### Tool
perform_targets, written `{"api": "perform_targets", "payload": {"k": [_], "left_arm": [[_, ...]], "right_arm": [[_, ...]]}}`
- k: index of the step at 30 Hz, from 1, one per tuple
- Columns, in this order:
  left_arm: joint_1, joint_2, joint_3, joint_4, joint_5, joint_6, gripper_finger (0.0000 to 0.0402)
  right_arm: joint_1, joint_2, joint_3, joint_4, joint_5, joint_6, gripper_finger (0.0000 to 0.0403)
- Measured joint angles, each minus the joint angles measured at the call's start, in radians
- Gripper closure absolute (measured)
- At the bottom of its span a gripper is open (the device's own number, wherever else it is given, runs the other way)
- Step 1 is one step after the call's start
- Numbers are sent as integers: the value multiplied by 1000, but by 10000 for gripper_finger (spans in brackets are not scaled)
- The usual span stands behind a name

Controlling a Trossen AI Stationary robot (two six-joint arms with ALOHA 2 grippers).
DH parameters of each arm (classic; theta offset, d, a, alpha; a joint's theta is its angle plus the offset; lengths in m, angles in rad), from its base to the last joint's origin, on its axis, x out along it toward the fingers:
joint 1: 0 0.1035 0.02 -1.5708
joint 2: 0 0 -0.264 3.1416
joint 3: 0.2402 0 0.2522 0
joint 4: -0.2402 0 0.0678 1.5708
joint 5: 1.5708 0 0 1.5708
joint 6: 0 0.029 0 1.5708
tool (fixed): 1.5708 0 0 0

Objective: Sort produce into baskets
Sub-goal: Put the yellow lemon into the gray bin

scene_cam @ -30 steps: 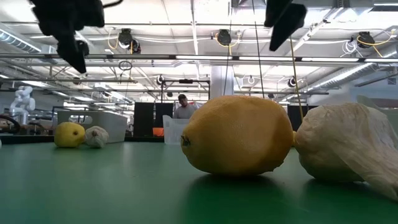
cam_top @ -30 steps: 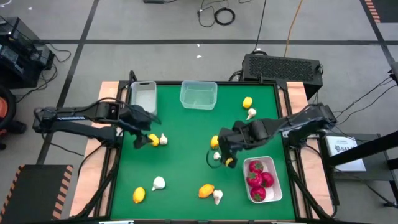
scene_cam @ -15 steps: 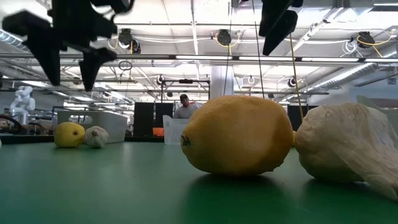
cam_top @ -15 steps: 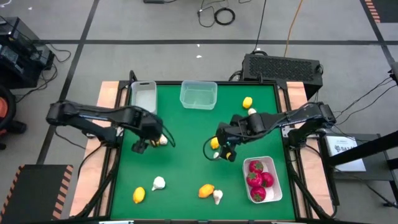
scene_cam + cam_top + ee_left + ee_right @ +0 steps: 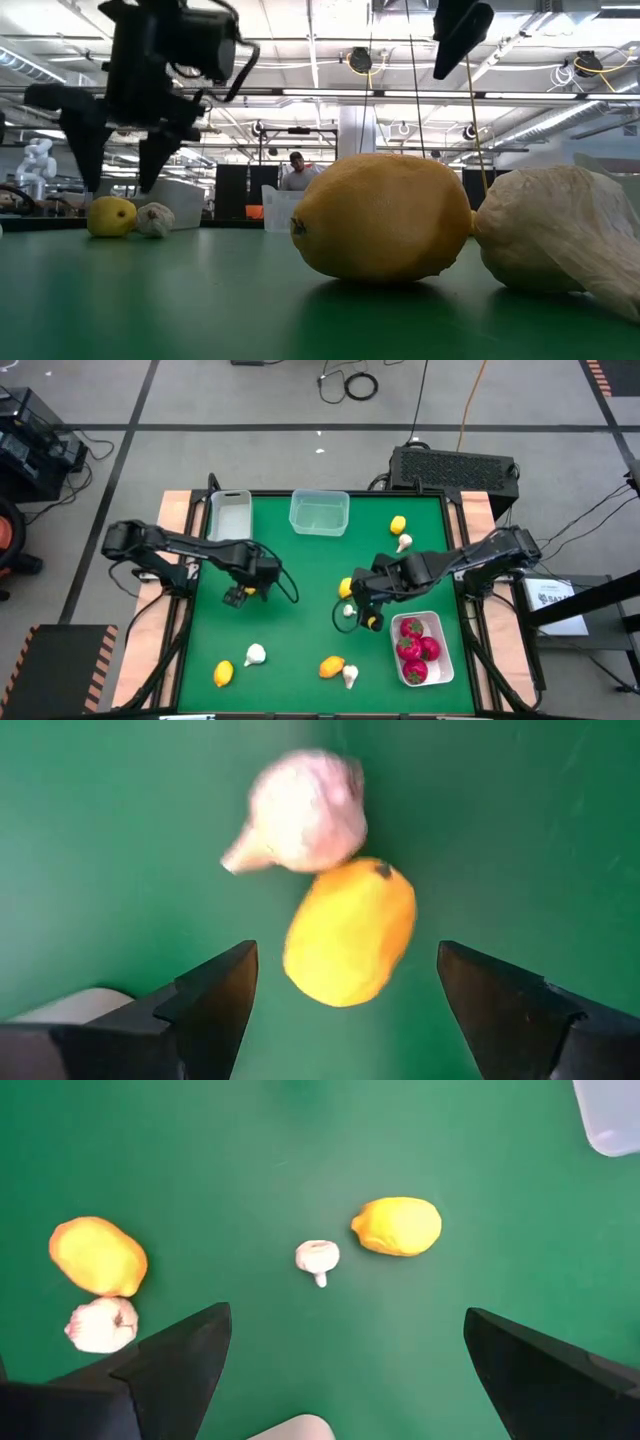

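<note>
- The table (image 5: 300, 575) was covered in a green mat, and little toy foods were spread over it.
- A yellow lemon (image 5: 350, 932) with a tiny dark dot at one end was seen just under the left pincer (image 5: 345, 1005), touching a white garlic bulb (image 5: 300, 815) with a short stem.
- The left pincer was held wide apart above that lemon, with nothing between its fingers.
- In the high view this pair was hidden under the left pincer (image 5: 240, 596).
- Four red fruits (image 5: 414, 649) with green tops were packed together in the white tray (image 5: 446, 665) near the right front corner of the table.
- The clear tub (image 5: 320, 513) and the narrow grey bin (image 5: 231, 515) were set side by side at the far edge.
- The right pincer (image 5: 368, 612) was held wide apart too, gripping nothing, just beside the white tray.
- A second lemon (image 5: 345, 588) and a small white bulb (image 5: 349, 610) were partly covered by the right arm in the high view.
- Another lemon (image 5: 398, 525) and bulb (image 5: 404, 542) were placed near the far right corner.
- More pieces were laid along the front: a lemon (image 5: 223, 674), a bulb (image 5: 256, 654), an orange-yellow lemon (image 5: 332, 666) and a bulb (image 5: 350, 676).
- In the low view that big lemon (image 5: 382, 217) filled the middle, and the bulb (image 5: 560, 235) beside it was cut off at the edge.
- A person (image 5: 296, 172) was seen far behind the table, too small to be made out.
</note>
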Motion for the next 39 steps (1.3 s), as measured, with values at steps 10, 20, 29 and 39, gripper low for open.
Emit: {"api": "perform_targets", "payload": {"k": [10, 20, 29, 39], "left_arm": [[0, 23, -86, 105, -3, -26, 89], [0, 23, -88, 120, -7, -27, 92], [0, 23, -88, 120, 4, -29, 171], [6, -46, -36, 9, 13, -56, 202]], "right_arm": [[24, 0, 0, -18, 0, 50, 14], [54, 0, 0, -17, 0, 131, 14], [78, 0, 0, -14, 0, 195, 14], [109, 0, 0, -14, 2, 214, 14]]}}
